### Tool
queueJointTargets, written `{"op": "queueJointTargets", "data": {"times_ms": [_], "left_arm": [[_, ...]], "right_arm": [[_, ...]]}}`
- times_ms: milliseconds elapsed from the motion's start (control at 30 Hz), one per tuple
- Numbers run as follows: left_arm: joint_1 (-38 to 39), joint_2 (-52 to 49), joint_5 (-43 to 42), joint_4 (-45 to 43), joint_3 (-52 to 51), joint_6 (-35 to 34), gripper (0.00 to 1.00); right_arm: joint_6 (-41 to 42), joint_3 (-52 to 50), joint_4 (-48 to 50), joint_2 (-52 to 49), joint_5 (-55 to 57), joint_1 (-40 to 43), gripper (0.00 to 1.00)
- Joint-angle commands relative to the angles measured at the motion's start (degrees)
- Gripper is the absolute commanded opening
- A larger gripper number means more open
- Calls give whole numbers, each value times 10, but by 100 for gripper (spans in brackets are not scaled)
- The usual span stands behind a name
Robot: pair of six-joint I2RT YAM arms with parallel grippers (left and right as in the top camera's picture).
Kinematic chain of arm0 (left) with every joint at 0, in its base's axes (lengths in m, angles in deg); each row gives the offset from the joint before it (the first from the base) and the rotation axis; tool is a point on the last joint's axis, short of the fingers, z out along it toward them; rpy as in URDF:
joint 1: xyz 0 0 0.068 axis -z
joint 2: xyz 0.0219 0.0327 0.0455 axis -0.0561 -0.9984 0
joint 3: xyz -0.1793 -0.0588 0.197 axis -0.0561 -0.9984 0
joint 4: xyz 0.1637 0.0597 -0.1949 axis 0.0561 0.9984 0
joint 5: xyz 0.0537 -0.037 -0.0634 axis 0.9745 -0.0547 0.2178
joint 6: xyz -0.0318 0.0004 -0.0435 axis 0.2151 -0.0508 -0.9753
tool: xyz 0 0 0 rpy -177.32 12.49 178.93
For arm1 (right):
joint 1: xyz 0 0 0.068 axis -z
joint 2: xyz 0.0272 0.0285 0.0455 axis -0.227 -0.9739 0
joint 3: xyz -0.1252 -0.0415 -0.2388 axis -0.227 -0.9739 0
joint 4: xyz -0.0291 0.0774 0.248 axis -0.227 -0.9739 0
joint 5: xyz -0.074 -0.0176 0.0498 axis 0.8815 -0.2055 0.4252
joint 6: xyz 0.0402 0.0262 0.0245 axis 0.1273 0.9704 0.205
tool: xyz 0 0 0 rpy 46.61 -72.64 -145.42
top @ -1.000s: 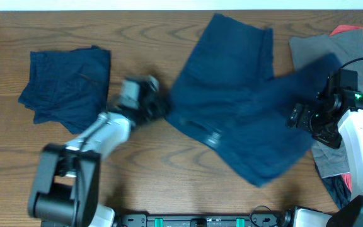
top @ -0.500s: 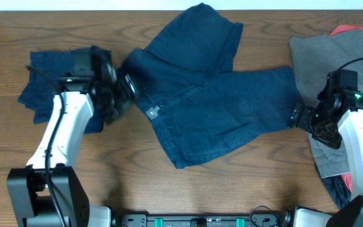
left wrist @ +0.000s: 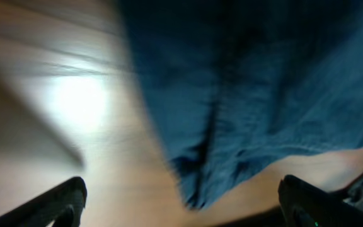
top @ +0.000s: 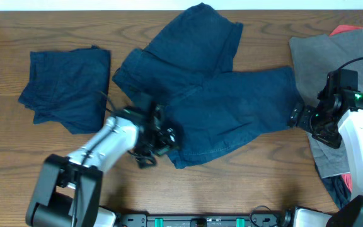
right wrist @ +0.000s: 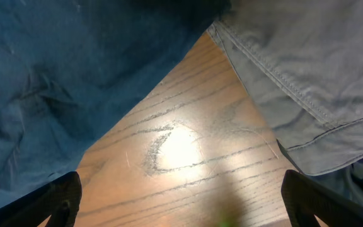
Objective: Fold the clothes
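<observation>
Wood table (top: pixel 17 151) fills the overhead view. The shorts (top: pixel 232 107) are the biggest thing on it: dark navy, lying open and rumpled at centre, one leg reaching toward the far edge, the other running out to the right. A folded navy garment (top: pixel 65 88) lies flat on the left, just beside the shorts, w/ a thin strip of wood btwn them. A grey garment (top: pixel 314 50) lies at the right edge, w/ a red garment (top: pixel 351 30) showing from under it at the far corner.

The left gripper (top: pixel 164 135) sits at the shorts' near-left edge, over the cloth border. In its wrist view the fingers (left wrist: pixel 68 197) stand wide apart at the bottom corners. The shorts (left wrist: pixel 263 82) fill the top right, and a hem corner hangs down btwn the fingers. That pic is blurred, but nothing looks pinched.

The right gripper (top: pixel 297 118) is at the end of the right-hand leg, btwn shorts and grey garment. Its fingers (right wrist: pixel 58 200) are spread wide over bare wood, w/ the shorts (right wrist: pixel 62 69) to the upper left and the grey garment (right wrist: pixel 295 75) to the upper right, neither btwn the tips.
</observation>
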Motion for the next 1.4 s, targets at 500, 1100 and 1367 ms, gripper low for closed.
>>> {"op": "queueJointTargets", "data": {"times_ms": [500, 1100, 1367], "left_arm": [[16, 6, 129, -86, -55, -146, 14], [-218, 40, 83, 34, -37, 0, 62], [-171, 40, 124, 5, -37, -9, 62]], "right_arm": [[-14, 0, -3, 3, 8, 3, 99], [-6, -6, -26, 3, -125, -1, 99], [34, -106, 25, 3, -242, -17, 99]]}}
